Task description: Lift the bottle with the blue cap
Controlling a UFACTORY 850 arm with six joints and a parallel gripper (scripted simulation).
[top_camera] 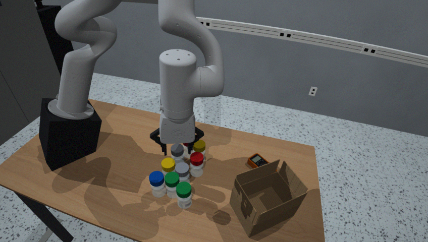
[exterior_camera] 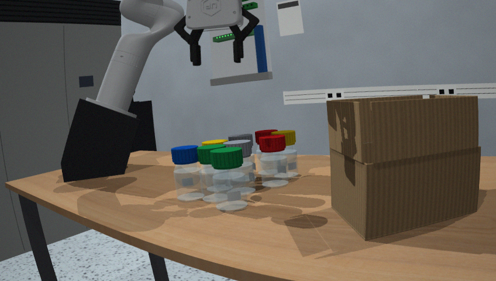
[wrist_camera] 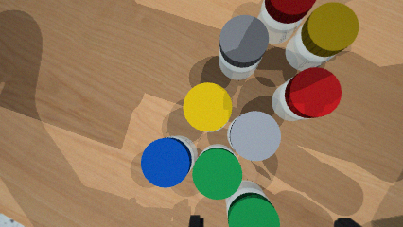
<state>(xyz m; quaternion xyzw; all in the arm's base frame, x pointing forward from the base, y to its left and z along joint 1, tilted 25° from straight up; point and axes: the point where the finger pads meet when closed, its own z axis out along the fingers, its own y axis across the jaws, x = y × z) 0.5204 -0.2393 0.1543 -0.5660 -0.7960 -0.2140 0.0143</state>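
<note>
The bottle with the blue cap (top_camera: 156, 183) stands upright on the table at the left front of a tight cluster of clear bottles. It also shows in the exterior view (exterior_camera: 185, 172) and in the wrist view (wrist_camera: 166, 162). A green-capped bottle (top_camera: 171, 183) touches its right side, and a yellow-capped bottle (top_camera: 167, 165) stands just behind it. My gripper (exterior_camera: 216, 55) hangs high above the cluster, open and empty, fingers pointing down. Its fingertips only just show at the bottom edge of the wrist view (wrist_camera: 267, 222).
The cluster also holds another green-capped bottle (top_camera: 183, 194), two grey-capped bottles (top_camera: 181, 171), two red-capped bottles (top_camera: 196, 163) and a second yellow-capped one (top_camera: 199, 147), all upright. An open cardboard box (top_camera: 267, 196) stands to the right, with an orange meter (top_camera: 257, 160) behind it.
</note>
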